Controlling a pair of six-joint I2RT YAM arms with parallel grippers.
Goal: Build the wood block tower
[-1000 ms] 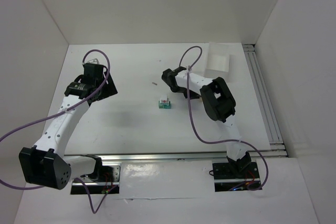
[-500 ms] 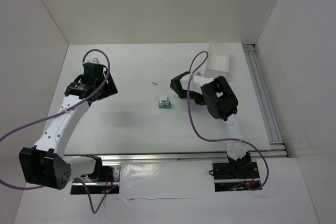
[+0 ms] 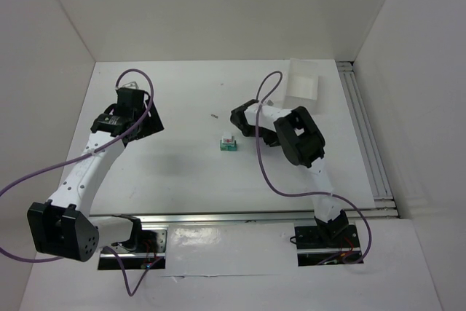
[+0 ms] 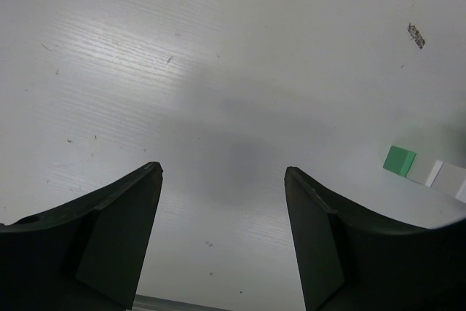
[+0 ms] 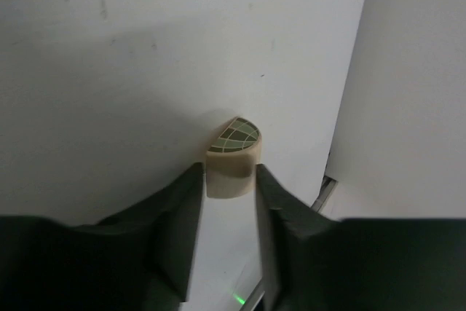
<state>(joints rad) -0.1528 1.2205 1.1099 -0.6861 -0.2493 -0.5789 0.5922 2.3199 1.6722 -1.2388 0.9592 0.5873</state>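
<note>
Mid-table, the wood block tower (image 3: 228, 142) is sitting by itself. Near it, I'm opening my right gripper by a tan half-round block (image 5: 233, 152). My left gripper (image 4: 223, 171) is hanging spread apart. Clear tray (image 3: 302, 85) is sitting far right, can't tell what's inside.

Even, diffuse overhead light is cast on the white table (image 3: 182, 172), soft shadows are seen in both wrist views, and the right gripper is rendered dark and soft-edged.
</note>
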